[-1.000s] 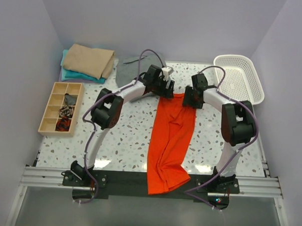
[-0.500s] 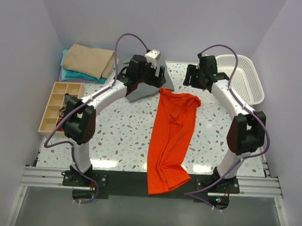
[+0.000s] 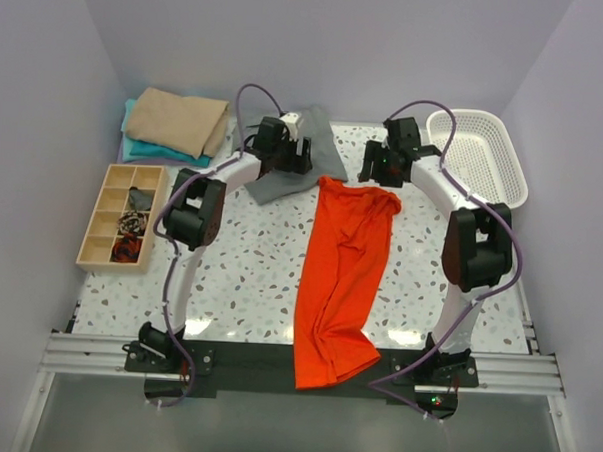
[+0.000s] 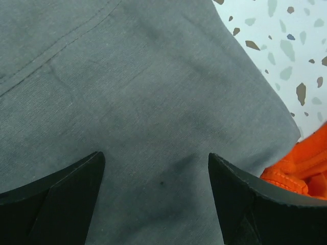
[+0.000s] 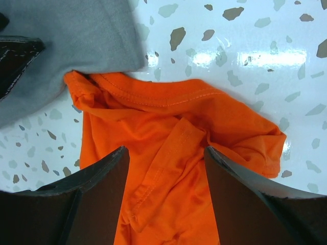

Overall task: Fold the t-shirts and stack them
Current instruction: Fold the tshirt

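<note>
The orange-red t-shirt (image 3: 345,268) lies stretched lengthwise down the table, its near end hanging over the front edge. Its crumpled far end (image 5: 173,153) sits below my right gripper (image 5: 166,149), which is open and holds nothing; from above that gripper (image 3: 382,165) hovers just behind the shirt. A grey t-shirt (image 3: 283,181) lies rumpled at the orange one's far left corner. My left gripper (image 4: 156,154) is open just over the grey cloth (image 4: 143,92), nothing pinched, and in the top view it (image 3: 285,153) hangs at the shirt's back. Folded tan (image 3: 178,121) and teal (image 3: 143,152) shirts are stacked at the back left.
A white mesh basket (image 3: 500,160) stands at the back right, close to the right arm. A wooden compartment tray (image 3: 107,218) with small items sits at the left edge. Walls close in on three sides.
Both grippers left the orange shirt's far end and drew back from it. The left one swung left over the grey shirt. The orange shirt now lies free on the table.
</note>
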Available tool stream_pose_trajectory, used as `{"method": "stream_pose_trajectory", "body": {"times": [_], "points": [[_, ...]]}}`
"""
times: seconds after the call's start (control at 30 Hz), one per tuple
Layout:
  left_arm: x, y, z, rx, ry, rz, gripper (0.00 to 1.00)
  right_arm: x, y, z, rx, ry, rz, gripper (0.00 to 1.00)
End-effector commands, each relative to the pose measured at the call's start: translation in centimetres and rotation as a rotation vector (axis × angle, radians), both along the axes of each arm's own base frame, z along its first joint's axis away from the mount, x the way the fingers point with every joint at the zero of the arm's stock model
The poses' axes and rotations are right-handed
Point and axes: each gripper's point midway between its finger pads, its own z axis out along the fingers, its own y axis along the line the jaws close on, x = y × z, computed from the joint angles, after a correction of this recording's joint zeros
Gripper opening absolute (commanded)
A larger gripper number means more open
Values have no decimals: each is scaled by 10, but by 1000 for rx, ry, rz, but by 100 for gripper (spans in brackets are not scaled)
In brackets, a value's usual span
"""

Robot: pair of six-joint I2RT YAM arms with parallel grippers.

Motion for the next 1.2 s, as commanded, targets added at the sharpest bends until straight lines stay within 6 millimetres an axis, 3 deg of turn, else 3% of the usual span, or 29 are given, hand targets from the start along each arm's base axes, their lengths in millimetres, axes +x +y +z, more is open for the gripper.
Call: {"method": "stream_pose_trajectory", "body": {"times": [0.0,0.13,0.23,0.27,0.3,0.37,0.4,0.43,0.47,0.5,0.53,0.63,0.83,0.87,0.97,1.0,1.03,1.1,1.13,1.17], "points": [[-8,26,4,44,45,71,87,0,1,10,12,-23,15,64],[-13,65,-22,242,95,126,87,-2,3,10,17,-14,23,64],[-1,110,-28,413,82,206,88,-6,2,12,17,-9,27,64],[4,122,-28,445,82,225,88,-8,3,13,17,-9,31,64],[17,128,-16,450,55,240,88,-10,2,13,16,-6,29,64],[26,151,-23,498,67,238,88,-13,2,12,18,0,32,64],[44,152,-5,493,18,235,88,-16,1,10,16,9,33,64],[46,165,-20,531,49,222,88,-18,1,11,19,10,36,64],[53,173,-19,549,42,229,89,-19,2,10,21,13,38,64],[66,175,-3,545,0,239,89,-22,2,8,21,23,41,64],[70,184,-10,564,1,231,89,-22,2,8,20,23,40,64],[79,212,-5,573,-18,288,90,-27,0,5,19,43,37,64],[82,227,-5,584,-29,286,91,-40,-6,12,6,47,19,63],[83,227,-3,583,-30,283,91,-42,-10,20,-7,27,6,63],[86,216,26,537,-88,290,91,-44,-32,25,-95,-13,-72,65],[77,212,20,536,-76,276,91,-45,-37,37,-100,-45,-92,66],[81,203,62,503,-166,290,91,-46,-44,40,-125,-53,-118,67],[74,189,85,467,-205,273,91,-50,-51,43,-140,-51,-143,68],[70,174,116,426,-247,266,91,-51,-54,41,-154,-40,-158,68],[66,161,129,391,-259,238,92,-53,-60,37,-160,-23,-177,69]]}}
